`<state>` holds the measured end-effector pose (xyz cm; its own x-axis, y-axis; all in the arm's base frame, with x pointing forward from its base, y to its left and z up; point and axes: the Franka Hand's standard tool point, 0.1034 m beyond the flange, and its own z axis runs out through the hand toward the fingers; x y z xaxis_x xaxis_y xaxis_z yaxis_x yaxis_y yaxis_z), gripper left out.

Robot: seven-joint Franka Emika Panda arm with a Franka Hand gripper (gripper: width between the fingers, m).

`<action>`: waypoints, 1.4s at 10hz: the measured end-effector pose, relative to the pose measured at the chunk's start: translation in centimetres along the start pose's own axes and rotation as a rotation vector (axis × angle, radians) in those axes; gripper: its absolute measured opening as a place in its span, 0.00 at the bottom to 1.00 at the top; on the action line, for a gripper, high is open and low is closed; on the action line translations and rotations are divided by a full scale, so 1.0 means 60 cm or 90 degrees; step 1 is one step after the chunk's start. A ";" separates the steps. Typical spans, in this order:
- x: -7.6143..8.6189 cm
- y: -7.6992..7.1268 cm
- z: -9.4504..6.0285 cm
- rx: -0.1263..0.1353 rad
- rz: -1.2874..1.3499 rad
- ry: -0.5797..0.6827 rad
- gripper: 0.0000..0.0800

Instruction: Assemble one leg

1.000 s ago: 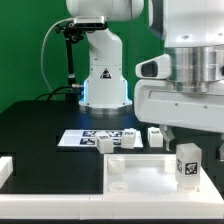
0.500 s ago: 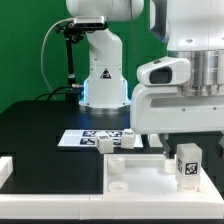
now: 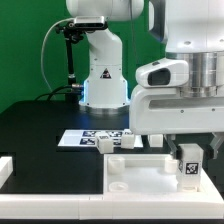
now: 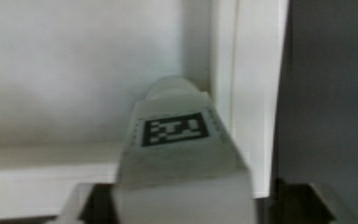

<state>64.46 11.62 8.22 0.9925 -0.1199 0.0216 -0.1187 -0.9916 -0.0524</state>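
Observation:
A white leg [image 3: 187, 166] with a black-and-white tag stands upright on the large white panel [image 3: 135, 178], near its corner at the exterior view's right. My gripper [image 3: 187, 152] is straight above it, with a finger down each side of its top. In the wrist view the leg [image 4: 179, 150] is between the two dark fingers [image 4: 101, 205]. The gripper [image 4: 190, 208] is closing on the leg. The leg's lower end is hidden from the wrist view.
Three more white legs [image 3: 105, 144] [image 3: 129, 139] lie behind the panel by the marker board [image 3: 82, 137]. The robot's base [image 3: 103, 82] stands at the back. A white block [image 3: 5, 166] sits at the exterior view's left edge.
My gripper has come down a little over the standing leg, so its top is now between the fingers. The leg has stayed in place.

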 end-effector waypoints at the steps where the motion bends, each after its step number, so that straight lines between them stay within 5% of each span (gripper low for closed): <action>1: 0.001 0.004 0.000 -0.001 0.034 0.000 0.36; 5: -0.002 0.006 0.002 -0.008 0.418 0.006 0.36; 9: -0.003 0.001 0.003 0.037 0.844 -0.019 0.36; 11: -0.004 0.002 0.004 0.035 0.772 -0.012 0.36; 13: -0.003 -0.002 0.006 0.032 0.513 0.023 0.74; 14: -0.004 0.002 0.013 0.031 0.371 0.033 0.74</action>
<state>64.21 11.59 7.44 0.7611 -0.6482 0.0238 -0.6419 -0.7579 -0.1161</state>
